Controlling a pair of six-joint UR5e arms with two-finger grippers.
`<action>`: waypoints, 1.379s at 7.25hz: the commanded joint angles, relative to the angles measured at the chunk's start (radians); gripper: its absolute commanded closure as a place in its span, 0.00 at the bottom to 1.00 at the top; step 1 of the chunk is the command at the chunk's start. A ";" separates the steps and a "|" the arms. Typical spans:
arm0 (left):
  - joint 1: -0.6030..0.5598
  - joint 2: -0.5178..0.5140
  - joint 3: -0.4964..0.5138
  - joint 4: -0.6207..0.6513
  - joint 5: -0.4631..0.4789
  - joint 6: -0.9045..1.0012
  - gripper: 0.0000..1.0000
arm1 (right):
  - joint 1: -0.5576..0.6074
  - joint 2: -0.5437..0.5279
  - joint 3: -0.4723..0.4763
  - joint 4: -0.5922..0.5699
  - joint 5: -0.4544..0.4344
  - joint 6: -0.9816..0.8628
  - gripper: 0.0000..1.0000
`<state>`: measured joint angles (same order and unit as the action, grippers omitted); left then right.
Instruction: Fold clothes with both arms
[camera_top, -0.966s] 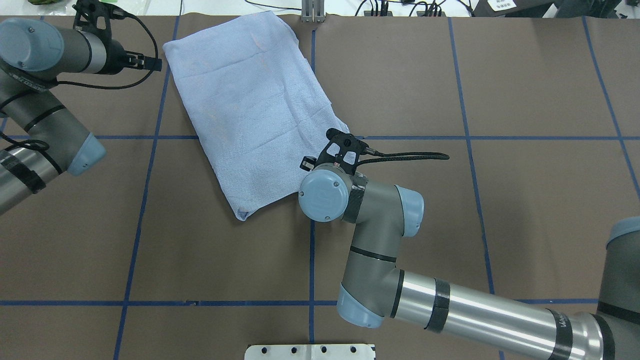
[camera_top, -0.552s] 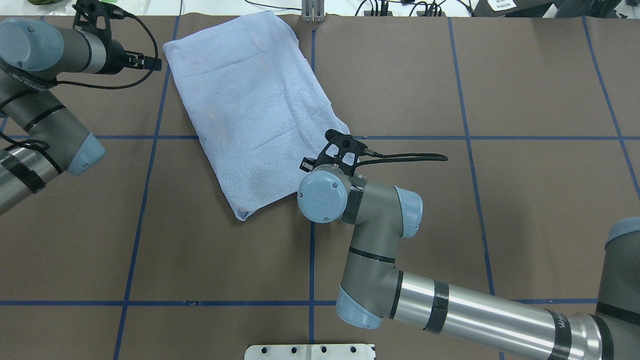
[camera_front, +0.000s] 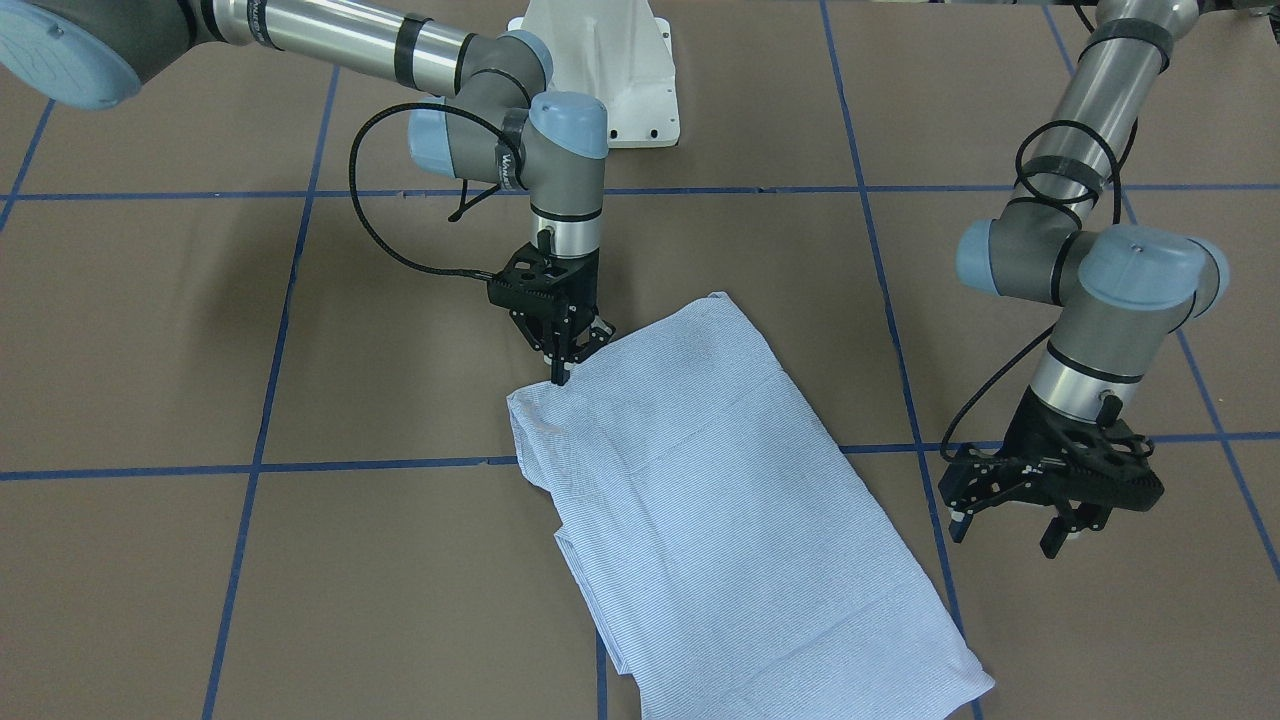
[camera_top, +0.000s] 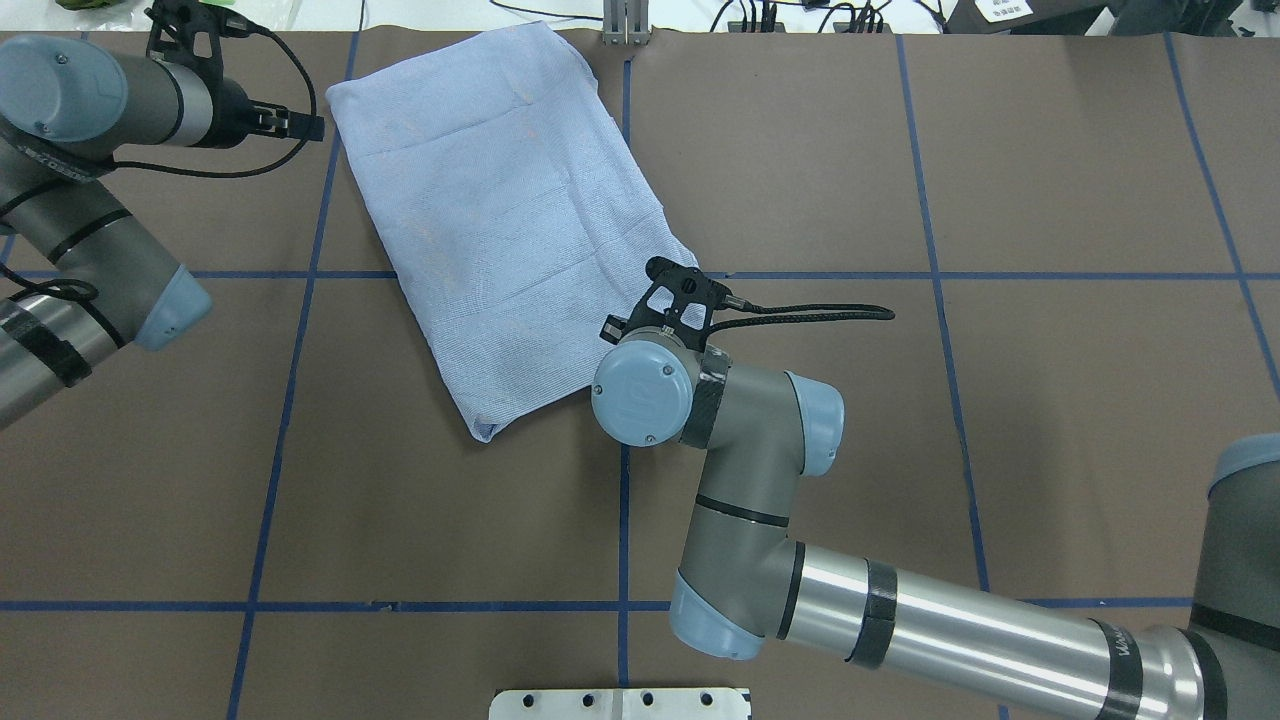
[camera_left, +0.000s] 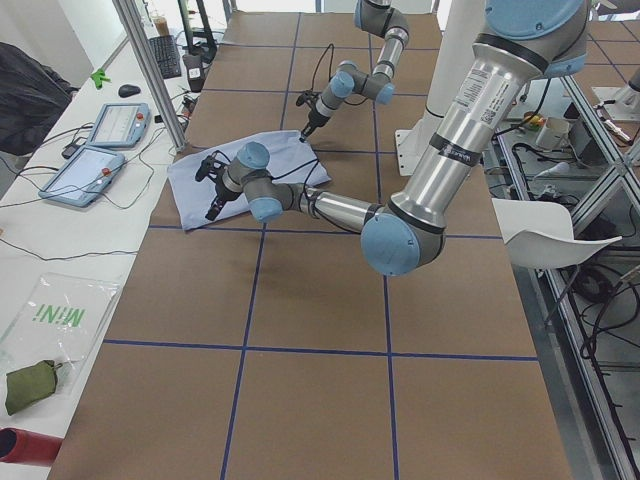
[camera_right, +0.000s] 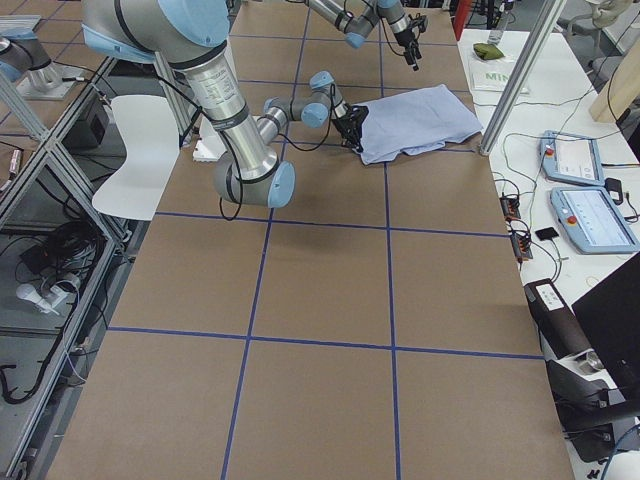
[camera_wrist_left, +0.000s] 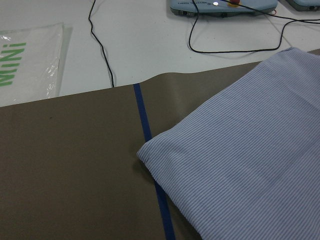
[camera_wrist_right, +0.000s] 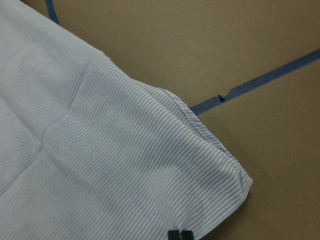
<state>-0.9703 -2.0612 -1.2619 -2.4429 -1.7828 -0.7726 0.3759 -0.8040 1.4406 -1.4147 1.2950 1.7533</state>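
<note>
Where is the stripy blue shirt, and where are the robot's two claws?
shirt (camera_top: 500, 220): overhead view, middle of the folded cloth.
left gripper (camera_front: 1003, 535): front-facing view, between its spread fingertips.
right gripper (camera_front: 562, 372): front-facing view, at its fingertips by the shirt's corner.

Shirt (camera_top: 510, 220) folded to a rectangle, flat on desk (camera_top: 1050, 420), lying skewed. L tool (camera_top: 285, 124) just beside shirt's far-L corner; contact unclear. R tool (camera_top: 672, 300) at shirt's R-hand corner, partly hidden by own wrist, fingertips not visible.
</note>
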 joint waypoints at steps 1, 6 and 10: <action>0.004 0.015 -0.036 0.004 -0.003 -0.023 0.00 | 0.000 -0.021 0.053 -0.006 0.001 -0.008 1.00; 0.203 0.254 -0.461 0.012 -0.057 -0.536 0.00 | 0.000 -0.021 0.058 -0.004 -0.002 -0.008 1.00; 0.536 0.274 -0.510 0.033 0.275 -1.057 0.08 | 0.000 -0.020 0.060 -0.003 -0.002 -0.008 1.00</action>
<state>-0.5006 -1.7854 -1.7744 -2.4236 -1.5741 -1.7054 0.3758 -0.8249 1.4996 -1.4180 1.2931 1.7457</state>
